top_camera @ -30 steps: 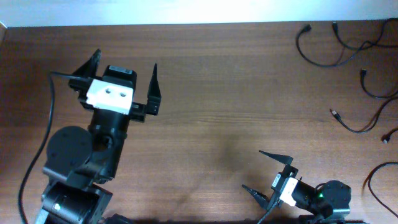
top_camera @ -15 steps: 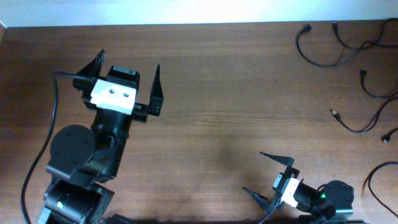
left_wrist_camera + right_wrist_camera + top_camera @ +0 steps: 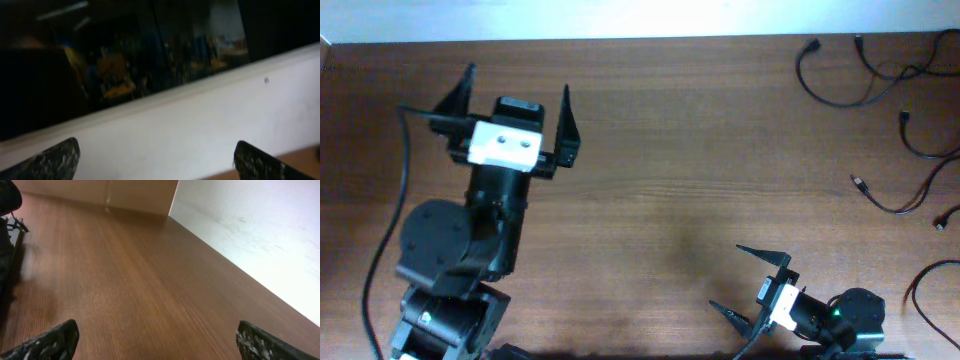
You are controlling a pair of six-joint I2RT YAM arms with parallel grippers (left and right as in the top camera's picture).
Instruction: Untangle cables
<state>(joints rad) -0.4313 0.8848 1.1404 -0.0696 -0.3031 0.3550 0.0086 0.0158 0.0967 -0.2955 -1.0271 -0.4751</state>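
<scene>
Several thin black cables lie as separate strands at the table's far right: one looped cable (image 3: 825, 80) near the back, another (image 3: 920, 140) by the right edge, one with a metal tip (image 3: 885, 200), and one (image 3: 920, 285) lower down. My left gripper (image 3: 510, 100) is open and empty at the back left, far from them. My right gripper (image 3: 740, 280) is open and empty near the front edge, left of the cables. No cable shows in either wrist view.
The left wrist view shows a white wall (image 3: 165, 135) and dark window above. The right wrist view shows bare wooden tabletop (image 3: 125, 290) and a white wall (image 3: 250, 225). A thick black arm cable (image 3: 395, 190) runs down the left side.
My left gripper has tilted up and shifted slightly toward the back of the table. The right arm and the cables have not moved.
</scene>
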